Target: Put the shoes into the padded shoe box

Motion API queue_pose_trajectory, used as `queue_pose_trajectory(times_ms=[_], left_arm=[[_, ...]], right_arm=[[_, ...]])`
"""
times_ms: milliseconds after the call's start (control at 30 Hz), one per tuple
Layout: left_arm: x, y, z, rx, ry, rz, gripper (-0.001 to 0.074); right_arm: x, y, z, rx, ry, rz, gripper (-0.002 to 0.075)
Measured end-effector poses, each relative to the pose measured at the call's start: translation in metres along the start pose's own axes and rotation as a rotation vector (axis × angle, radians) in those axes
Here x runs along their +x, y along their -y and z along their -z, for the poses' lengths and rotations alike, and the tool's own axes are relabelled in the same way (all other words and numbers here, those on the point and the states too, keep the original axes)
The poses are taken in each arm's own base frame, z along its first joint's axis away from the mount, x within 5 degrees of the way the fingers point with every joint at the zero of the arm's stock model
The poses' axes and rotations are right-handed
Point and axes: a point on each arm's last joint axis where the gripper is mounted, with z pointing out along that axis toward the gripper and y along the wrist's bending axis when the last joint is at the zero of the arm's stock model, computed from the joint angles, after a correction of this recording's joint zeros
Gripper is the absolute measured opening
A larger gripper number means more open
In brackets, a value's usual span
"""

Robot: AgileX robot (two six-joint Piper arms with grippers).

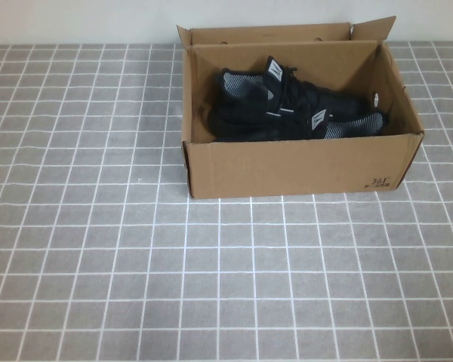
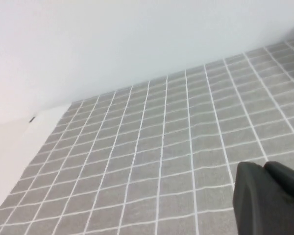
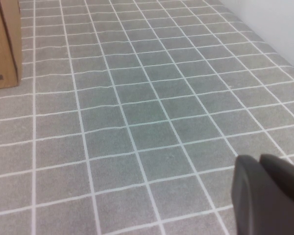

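The brown cardboard shoe box [image 1: 287, 170] stands at the far middle of the table with its flaps upright. Both black mesh sneakers [image 1: 291, 113] lie inside it side by side, pointing opposite ways, white tongue tabs showing. Neither arm shows in the high view. My left gripper [image 2: 264, 165] is shut and empty, low over bare tiled cloth at the near side, away from the box. My right gripper [image 3: 258, 159] is shut and empty over the tiled cloth. A corner of the box [image 3: 5, 44] shows in the right wrist view, well apart from that gripper.
A grey tile-patterned cloth [image 1: 136, 264] covers the table. A white wall [image 1: 75, 19] runs along the far edge behind the box. The cloth's edge and a pale surface [image 2: 14, 147] show in the left wrist view.
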Motion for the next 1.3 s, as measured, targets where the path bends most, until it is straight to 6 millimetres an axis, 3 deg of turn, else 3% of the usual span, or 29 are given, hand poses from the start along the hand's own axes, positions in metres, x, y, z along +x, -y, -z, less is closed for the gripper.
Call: queue_pose_trajectory(times_ms=[333, 600, 1300], left_arm=[[0.006, 0.004, 0.000, 0.037, -0.069, 0.250, -0.0004], [0.021, 0.008, 0.003, 0.061, -0.243, 0.266, -0.0004], [0.022, 0.009, 0.003, 0.071, -0.255, 0.266, -0.0004]], right_arm=[[0.000, 0.000, 0.000, 0.000, 0.000, 0.000, -0.0008], [0.000, 0.000, 0.000, 0.000, 0.000, 0.000, -0.0008], [0.000, 0.000, 0.000, 0.000, 0.000, 0.000, -0.0008]])
